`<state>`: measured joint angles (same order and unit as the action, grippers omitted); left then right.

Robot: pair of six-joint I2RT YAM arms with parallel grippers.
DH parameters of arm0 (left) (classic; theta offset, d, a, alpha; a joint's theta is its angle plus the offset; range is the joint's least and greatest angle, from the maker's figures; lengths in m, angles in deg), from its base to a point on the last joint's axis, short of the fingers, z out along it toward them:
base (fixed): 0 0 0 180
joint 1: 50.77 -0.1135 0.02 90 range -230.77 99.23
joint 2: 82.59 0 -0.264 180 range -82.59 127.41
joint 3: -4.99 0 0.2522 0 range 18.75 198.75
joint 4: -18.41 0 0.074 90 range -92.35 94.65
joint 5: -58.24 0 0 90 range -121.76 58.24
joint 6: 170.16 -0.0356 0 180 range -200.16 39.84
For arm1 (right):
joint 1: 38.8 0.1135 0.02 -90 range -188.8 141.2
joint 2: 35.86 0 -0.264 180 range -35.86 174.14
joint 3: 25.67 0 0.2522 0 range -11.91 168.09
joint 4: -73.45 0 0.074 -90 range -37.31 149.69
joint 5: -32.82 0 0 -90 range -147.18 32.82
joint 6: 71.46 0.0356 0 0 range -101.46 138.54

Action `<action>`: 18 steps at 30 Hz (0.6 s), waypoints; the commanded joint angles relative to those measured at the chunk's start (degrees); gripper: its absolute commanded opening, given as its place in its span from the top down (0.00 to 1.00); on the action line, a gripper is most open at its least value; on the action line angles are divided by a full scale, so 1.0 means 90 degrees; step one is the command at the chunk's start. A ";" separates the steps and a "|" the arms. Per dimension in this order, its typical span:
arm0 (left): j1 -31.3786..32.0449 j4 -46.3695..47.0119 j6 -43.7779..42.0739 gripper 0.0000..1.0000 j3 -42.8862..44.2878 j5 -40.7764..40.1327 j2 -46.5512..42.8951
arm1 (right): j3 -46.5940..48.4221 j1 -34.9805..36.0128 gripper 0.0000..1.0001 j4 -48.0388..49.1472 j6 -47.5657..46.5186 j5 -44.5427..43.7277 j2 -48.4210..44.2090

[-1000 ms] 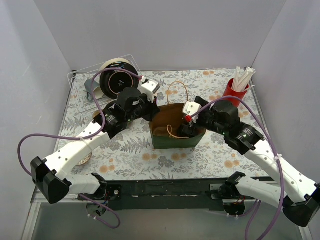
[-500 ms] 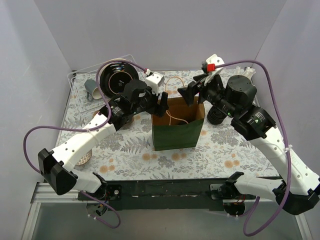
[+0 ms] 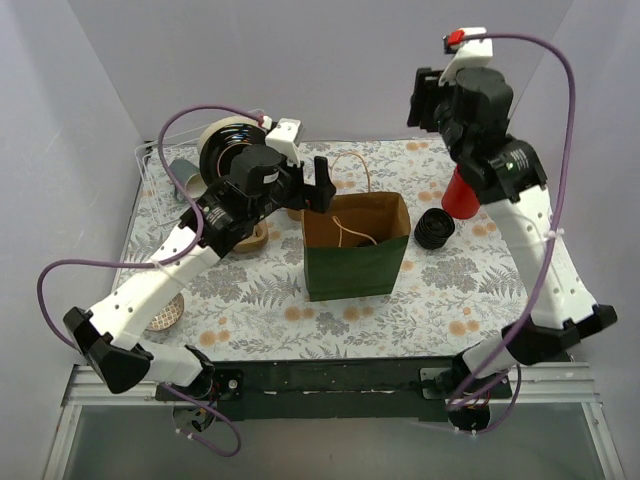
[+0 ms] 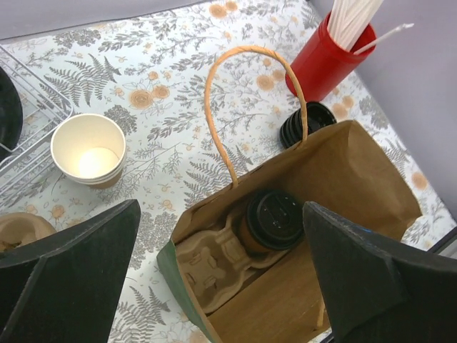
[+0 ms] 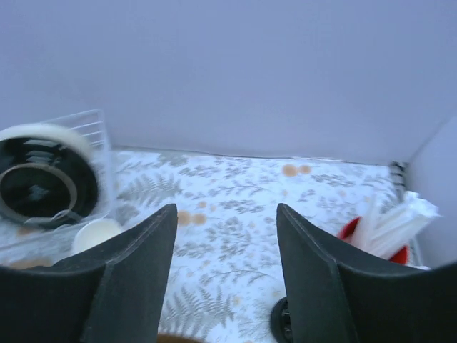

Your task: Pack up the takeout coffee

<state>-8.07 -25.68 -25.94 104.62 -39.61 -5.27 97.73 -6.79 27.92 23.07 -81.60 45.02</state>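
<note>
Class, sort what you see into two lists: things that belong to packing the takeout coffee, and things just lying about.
Belongs to the job:
- lidded coffee cup, already inside the bag
- paper bag
- cardboard cup tray in the bag
- red holder of straws

Just lying about:
- lidless cup
- stack of black lids

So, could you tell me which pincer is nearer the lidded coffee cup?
Left. The left pincer hovers above the black-lidded tan paper cup inside the green paper bag; the right pincer is high, far back-right.
</note>
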 commanded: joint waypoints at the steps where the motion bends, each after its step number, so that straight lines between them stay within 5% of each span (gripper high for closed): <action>1: 0.0002 -0.0263 0.0480 0.02 0.0060 -0.0192 -0.0719 | 0.1146 -0.1152 0.38 -0.1224 0.0257 -0.0548 0.1010; 8: 0.0002 -0.0848 0.0802 0.02 -0.0224 -0.0240 -0.1676 | 0.0835 -0.2919 0.42 -0.1487 0.0238 0.0426 0.1676; 18: 0.0002 -0.1230 0.1338 0.02 -0.0858 -0.0455 -0.2653 | 0.0591 -0.4132 0.49 -0.2290 0.0560 0.0174 0.2146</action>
<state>-8.07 -33.96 -16.89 100.00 -42.59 -27.04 102.54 -39.93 9.58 26.13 -80.75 66.09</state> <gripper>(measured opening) 0.982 0.511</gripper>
